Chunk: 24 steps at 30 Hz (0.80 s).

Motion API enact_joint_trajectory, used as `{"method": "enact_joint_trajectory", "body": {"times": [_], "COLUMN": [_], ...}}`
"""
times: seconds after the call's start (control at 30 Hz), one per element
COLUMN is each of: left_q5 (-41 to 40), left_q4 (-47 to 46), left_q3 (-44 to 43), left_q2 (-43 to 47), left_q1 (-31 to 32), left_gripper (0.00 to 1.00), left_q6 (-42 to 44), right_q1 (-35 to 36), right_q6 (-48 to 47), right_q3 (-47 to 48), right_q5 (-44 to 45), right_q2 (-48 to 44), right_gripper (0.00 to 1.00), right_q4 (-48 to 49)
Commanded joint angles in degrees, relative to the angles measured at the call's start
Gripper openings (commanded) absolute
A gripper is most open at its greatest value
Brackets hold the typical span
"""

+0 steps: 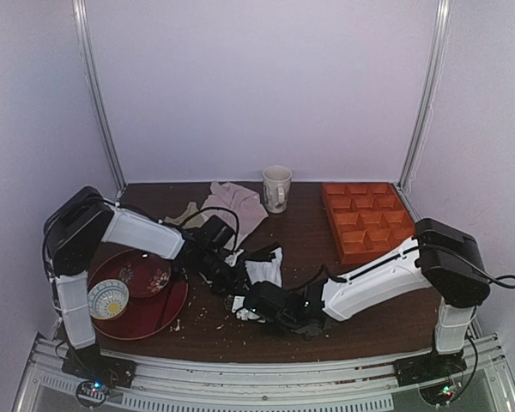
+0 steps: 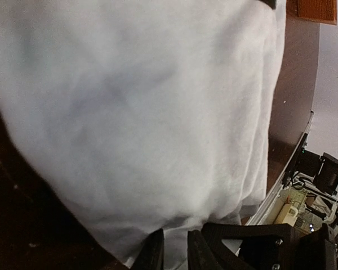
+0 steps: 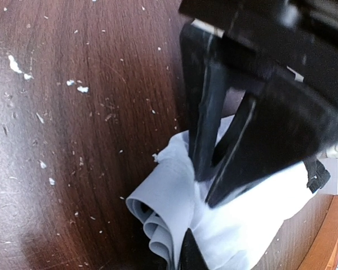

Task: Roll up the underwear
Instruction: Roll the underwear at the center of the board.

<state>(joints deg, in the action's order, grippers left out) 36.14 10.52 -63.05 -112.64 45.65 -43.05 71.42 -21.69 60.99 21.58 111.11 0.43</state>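
The underwear is a bunched white cloth with a black edge, lying mid-table between my two grippers. In the left wrist view it fills most of the frame, and my left gripper has its fingers nearly closed on the near edge. In the top view my left gripper is at the cloth's left side. My right gripper is shut on a pinch of the underwear, beside several rolled folds at its end. In the top view my right gripper is at the cloth's near edge.
A red plate holding a patterned bowl sits at the left. A pale pinkish cloth, an olive-beige garment and a white mug are at the back. An orange divided tray is at the right. Crumbs litter the wood.
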Motion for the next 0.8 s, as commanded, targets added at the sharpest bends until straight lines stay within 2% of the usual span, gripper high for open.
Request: {"method": "enact_joint_trajectory", "body": {"times": [0.0,0.77], "left_q5": [-2.1,-5.9], "left_q4": [4.9,11.0], "left_q3": [-1.1,1.2], "left_q2": [3.7,16.3], "left_q1": [-2.3,-7.9], "left_gripper": [0.25,0.27], "left_q6": [1.8,3.4], "right_q1": [-0.8,-8.0], "right_q6": [3.0,8.3], "right_q3": [1.7,16.0], "right_q5": [-5.2,-26.9], "right_q2": [-1.2,1.6], "right_gripper": [0.00,0.00], "right_q4": [-8.1,-24.4]}}
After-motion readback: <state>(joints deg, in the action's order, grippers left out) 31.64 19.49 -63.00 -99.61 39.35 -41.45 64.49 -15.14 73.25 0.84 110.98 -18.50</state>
